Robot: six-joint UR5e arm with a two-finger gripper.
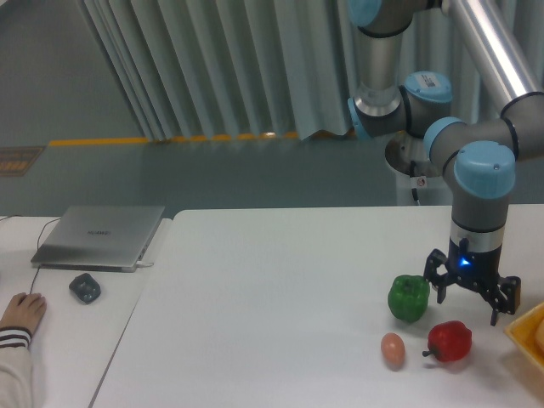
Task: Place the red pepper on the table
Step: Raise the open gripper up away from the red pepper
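Just below the dark matt pincer [468, 299] a glossy, smooth red pepper [450, 341] lies on the matt white table [272, 306], with a shiny green pepper [409, 297] at its left.

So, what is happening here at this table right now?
A robot arm is working over the white table. Its gripper hangs with the jaws open and holds nothing. The red pepper lies on its side on the table just below the gripper, apart from it. An orange-pink egg-shaped thing sits to its left and a green pepper stands behind. At the left, a person's hand rests near a laptop.
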